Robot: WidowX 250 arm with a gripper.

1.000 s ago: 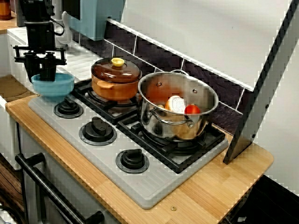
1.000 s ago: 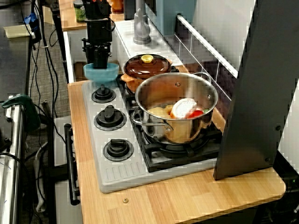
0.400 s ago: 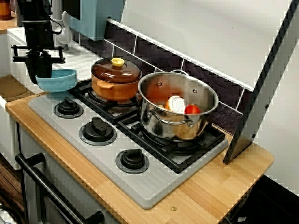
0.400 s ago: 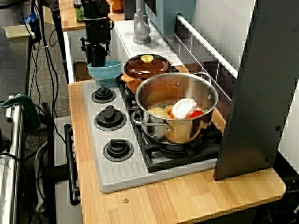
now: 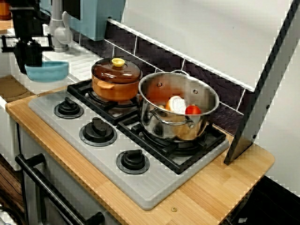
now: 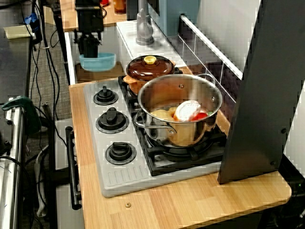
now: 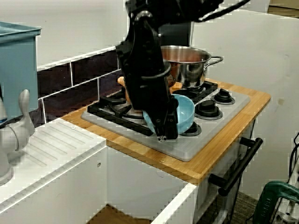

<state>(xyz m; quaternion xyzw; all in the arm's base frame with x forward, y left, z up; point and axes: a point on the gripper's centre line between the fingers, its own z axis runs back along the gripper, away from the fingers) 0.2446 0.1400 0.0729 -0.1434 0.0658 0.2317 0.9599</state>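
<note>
The claw [image 5: 31, 62] is clamped on the rim of the blue bowl [image 5: 48, 71]. A second ago the bowl hung low over the ten o'clock corner of the stove [image 5: 93, 154]. Now it is higher and further out toward nine o'clock, off the stove and over the sink [image 7: 140, 179]. The brown pot [image 5: 116, 78] and the steel pot [image 5: 178, 105] stand close together at three o'clock. The lift looks finished, and the bowl seems to be mid-carry.

Black fingers [image 5: 29, 55] on the blue bowl [image 5: 48, 71] (beside the stove [image 5: 154, 187])
</note>
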